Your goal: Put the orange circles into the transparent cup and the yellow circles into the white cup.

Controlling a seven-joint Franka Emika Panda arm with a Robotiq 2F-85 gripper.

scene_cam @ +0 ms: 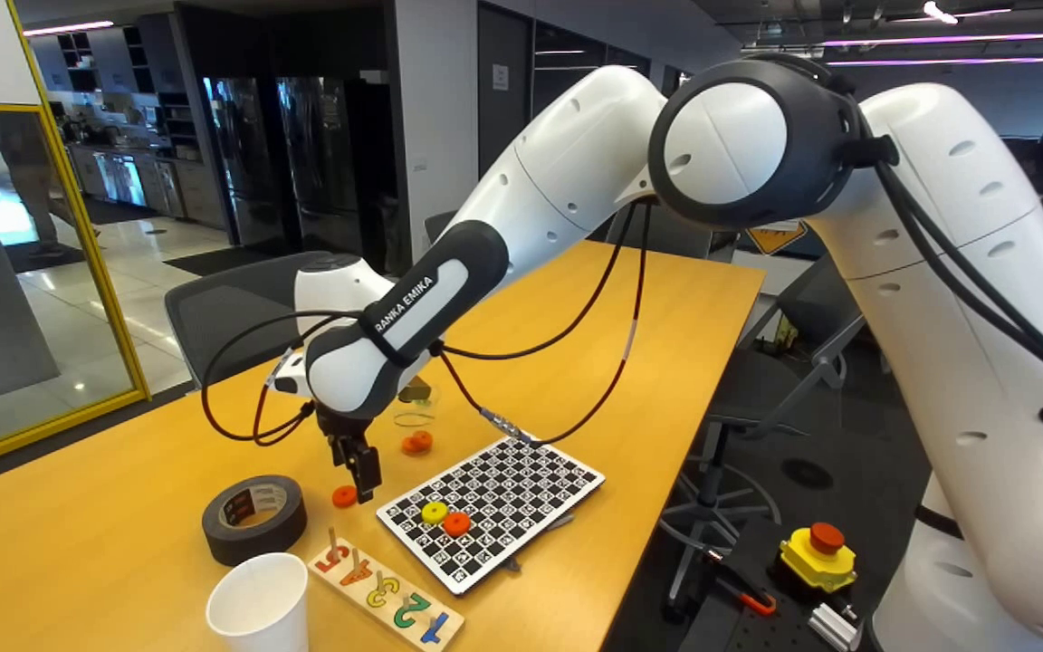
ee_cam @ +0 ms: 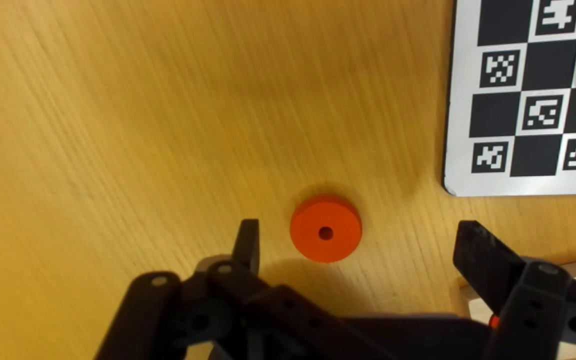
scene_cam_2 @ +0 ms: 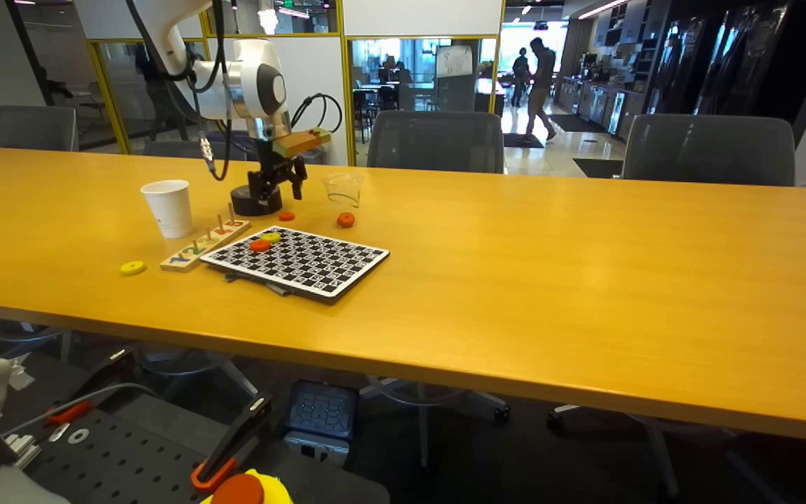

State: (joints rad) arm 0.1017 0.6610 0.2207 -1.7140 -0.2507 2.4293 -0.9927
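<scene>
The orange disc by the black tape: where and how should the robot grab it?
Take the orange disc by opposite sides of its round rim, probably from straight above: it lies flat, and the open end effector looks wide enough to straddle it.

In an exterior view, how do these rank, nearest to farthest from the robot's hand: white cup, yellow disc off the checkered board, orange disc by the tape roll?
1. Orange disc: just below the hand.
2. White cup: picture's left, past the tape roll.
3. Yellow disc: farther left and lower.
</scene>
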